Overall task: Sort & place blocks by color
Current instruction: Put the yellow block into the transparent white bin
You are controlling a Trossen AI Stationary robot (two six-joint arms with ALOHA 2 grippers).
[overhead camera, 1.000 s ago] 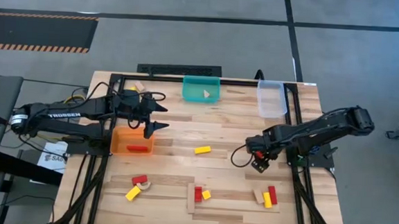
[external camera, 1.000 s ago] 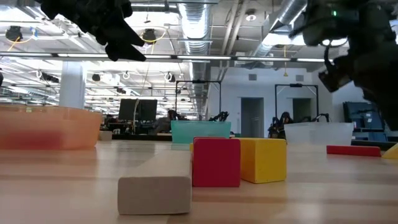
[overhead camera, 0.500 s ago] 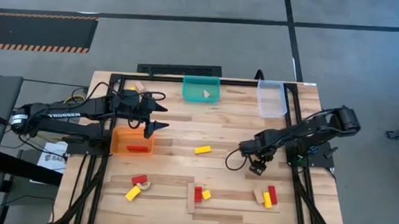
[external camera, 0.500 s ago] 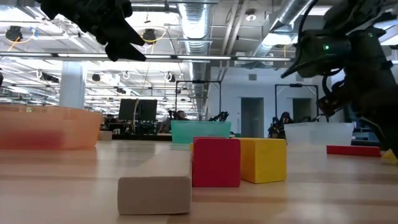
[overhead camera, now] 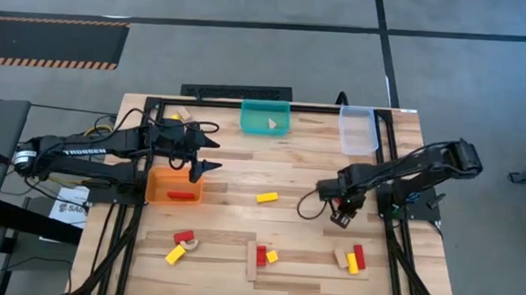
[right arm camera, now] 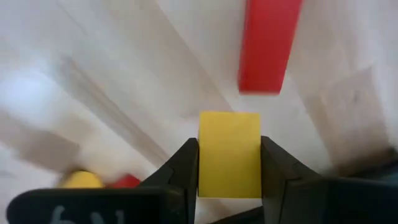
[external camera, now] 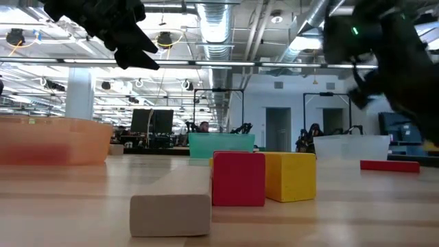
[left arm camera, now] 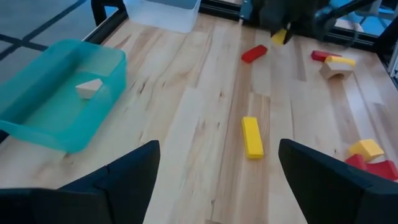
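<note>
Right gripper (right arm camera: pixel 229 163) clamped on a yellow block (right arm camera: pixel 229 152), fingers pressed to its two side faces, the block's end jutting forward so it can be dropped cleanly. Held off the table (overhead camera: pixel 307 169) near the right edge, a red bar (right arm camera: pixel 267 43) lying on the wood just beyond; likely lifted for carrying to a bin, though which bin takes yellow cannot be told.

Left gripper (left arm camera: pixel 217 180) wide open and empty, parked above the orange bin (overhead camera: pixel 174 186) by the left edge, apparently waiting over the bin that already holds a red block (overhead camera: pixel 182 196).

Teal bin (overhead camera: pixel 265 117) at the middle of the far edge, holding a pale wooden piece (left arm camera: pixel 89 88). Clear bin (overhead camera: pixel 358 130) at the far right corner.

Unsorted yet: a yellow bar (overhead camera: pixel 266 197) alone near the table's middle; three small clusters of red, yellow and wooden blocks along the near edge, at near left (overhead camera: pixel 182 246), near middle (overhead camera: pixel 262 255) and near right (overhead camera: pixel 353 259). Sorting judged far from done.
</note>
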